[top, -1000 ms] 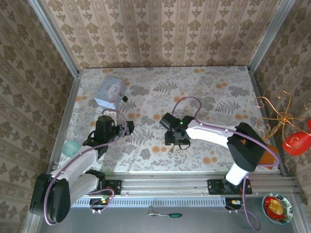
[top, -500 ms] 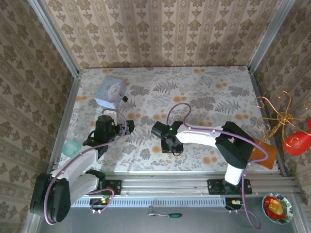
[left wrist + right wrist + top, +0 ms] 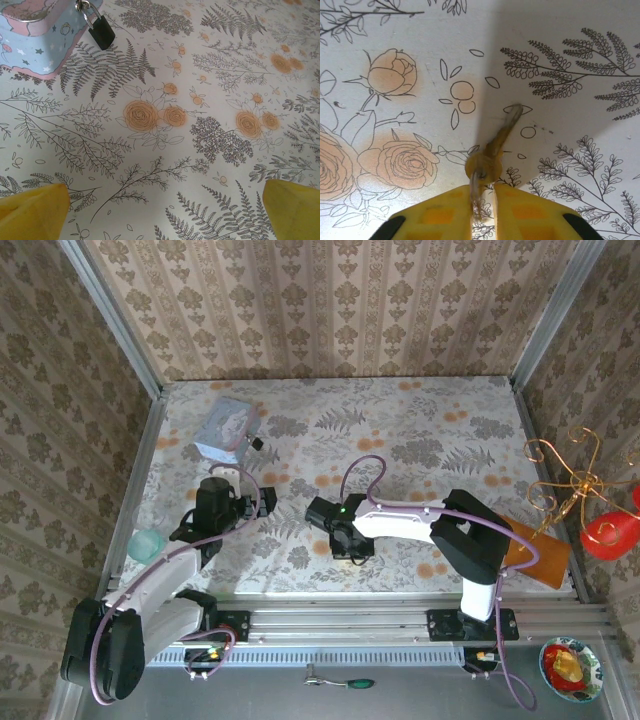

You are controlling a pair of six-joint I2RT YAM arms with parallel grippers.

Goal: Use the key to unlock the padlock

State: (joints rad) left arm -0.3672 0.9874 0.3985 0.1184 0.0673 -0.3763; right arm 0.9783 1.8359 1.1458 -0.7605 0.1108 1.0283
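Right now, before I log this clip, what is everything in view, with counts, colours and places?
padlock: one, black with a metal shackle, at the tin's edge, far left.
tin: one, light blue and pink, far left of the table.
key: one, brass-coloured, on the cloth at front centre.
cup: one, teal, left edge of the table.
block: one, orange, front right.
tool: one, green handle, in front of the arm bases.
bowl: one, multicoloured, beyond the front right corner.
table: one, floral cloth.
left gripper: yellow fingers, open, facing the padlock.
right gripper: yellow fingers, closing on the key's near end.
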